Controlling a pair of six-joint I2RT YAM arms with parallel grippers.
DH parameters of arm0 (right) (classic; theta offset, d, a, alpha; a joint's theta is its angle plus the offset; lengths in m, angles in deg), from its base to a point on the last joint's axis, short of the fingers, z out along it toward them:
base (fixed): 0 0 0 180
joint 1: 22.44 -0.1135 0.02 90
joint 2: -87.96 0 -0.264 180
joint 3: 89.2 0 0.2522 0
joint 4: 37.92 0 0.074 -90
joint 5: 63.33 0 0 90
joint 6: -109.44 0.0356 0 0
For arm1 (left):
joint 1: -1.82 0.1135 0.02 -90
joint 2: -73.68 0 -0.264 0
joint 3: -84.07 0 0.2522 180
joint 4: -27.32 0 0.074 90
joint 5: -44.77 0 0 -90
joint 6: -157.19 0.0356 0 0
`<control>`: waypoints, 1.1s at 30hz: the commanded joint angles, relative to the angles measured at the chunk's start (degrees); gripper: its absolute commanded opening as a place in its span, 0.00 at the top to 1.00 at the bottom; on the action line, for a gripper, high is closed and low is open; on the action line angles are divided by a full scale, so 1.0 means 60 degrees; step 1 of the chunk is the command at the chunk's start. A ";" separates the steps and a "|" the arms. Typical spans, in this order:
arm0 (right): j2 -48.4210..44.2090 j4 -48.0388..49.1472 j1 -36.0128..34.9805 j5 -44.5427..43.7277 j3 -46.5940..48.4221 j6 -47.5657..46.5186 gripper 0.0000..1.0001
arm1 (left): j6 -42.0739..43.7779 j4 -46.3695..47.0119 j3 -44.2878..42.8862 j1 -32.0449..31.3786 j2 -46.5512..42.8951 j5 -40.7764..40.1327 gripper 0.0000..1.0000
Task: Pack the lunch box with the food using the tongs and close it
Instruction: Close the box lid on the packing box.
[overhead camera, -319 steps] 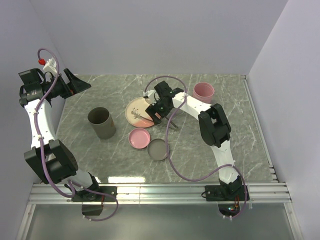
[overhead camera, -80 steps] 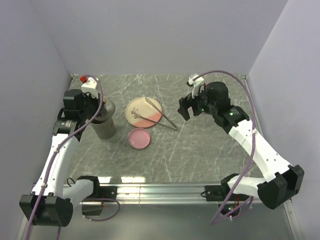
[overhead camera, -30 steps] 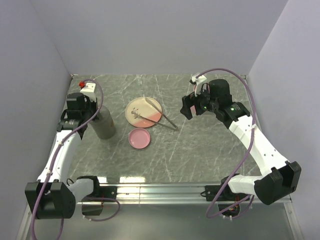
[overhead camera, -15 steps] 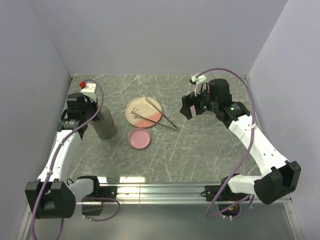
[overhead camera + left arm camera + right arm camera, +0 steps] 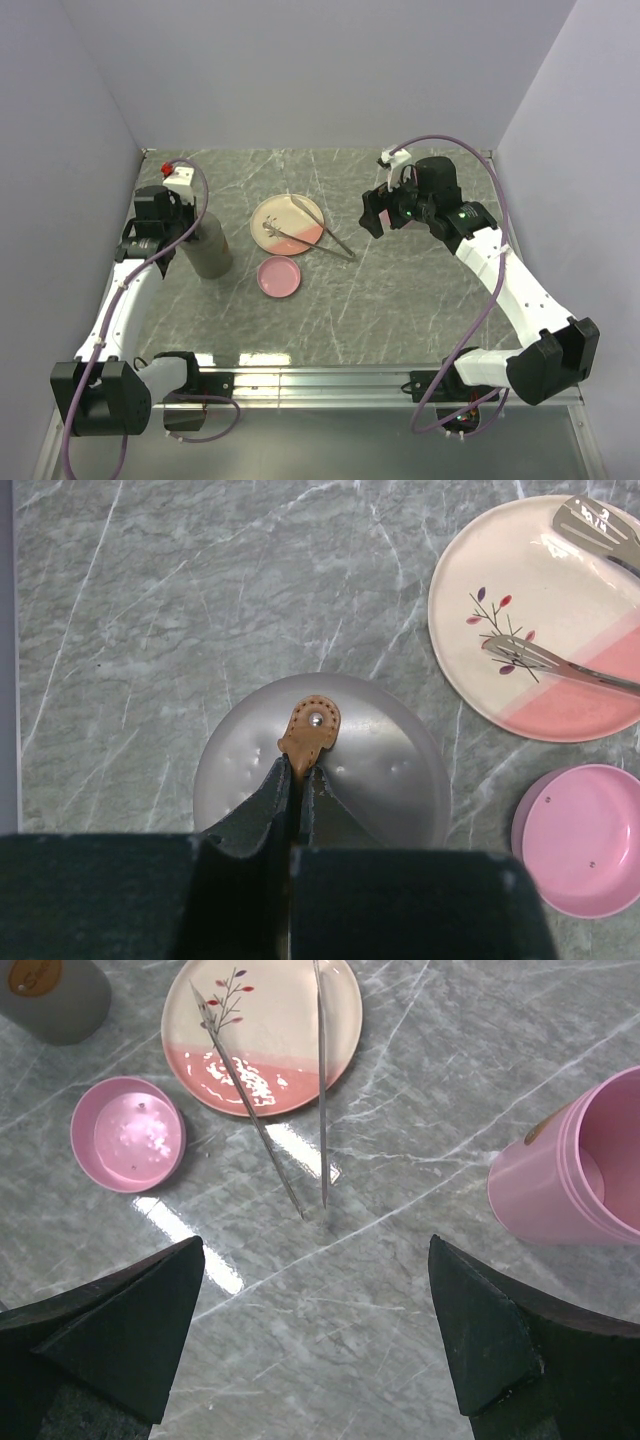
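Note:
The grey cylindrical lunch box (image 5: 210, 256) stands at the left with its grey lid (image 5: 380, 770) on top. My left gripper (image 5: 302, 772) is shut on the lid's brown tab (image 5: 311, 730); from above it sits over the box (image 5: 190, 226). The silver tongs (image 5: 322, 236) lie with their tips on the pink-and-cream plate (image 5: 283, 208) and their joined end on the table (image 5: 251, 1110). My right gripper (image 5: 315, 1243) hovers open and empty, right of the tongs (image 5: 372, 214). No food shows; the plate (image 5: 275, 1035) carries only the tongs' tips and its printed twig.
A small pink dish (image 5: 279, 276) lies just in front of the plate, also in both wrist views (image 5: 128, 1135) (image 5: 585, 840). A pink tub (image 5: 580, 1160) stands at the right, hidden under my right arm from above. Walls close in on three sides.
Nothing has visibly moved in the last second. Long before, the grey lid lay on the table by the pink dish and my right gripper was at the plate.

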 commanded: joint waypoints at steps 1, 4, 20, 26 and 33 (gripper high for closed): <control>0.0033 0.0210 0.0063 0.0085 0.0401 0.0075 0.00 | 0.0214 -0.0210 -0.0007 -0.0034 0.0017 0.0020 1.00; 0.0004 0.0210 0.0049 0.0070 0.0401 0.0060 0.00 | 0.0258 -0.0225 0.0153 -0.0092 0.0105 -0.0038 1.00; 0.0019 0.0195 0.0048 0.0055 0.0328 0.0031 0.00 | 0.0346 -0.0283 0.0681 -0.0122 0.0515 0.0049 1.00; -0.0055 0.0195 0.0063 0.0012 0.0284 0.0001 0.00 | 0.0243 -0.0532 0.0784 -0.0122 0.0062 0.0167 1.00; -0.0011 0.0210 0.0048 0.0143 0.0328 0.0075 0.00 | 0.0170 -0.0942 0.0725 -0.0122 -0.0144 0.0416 1.00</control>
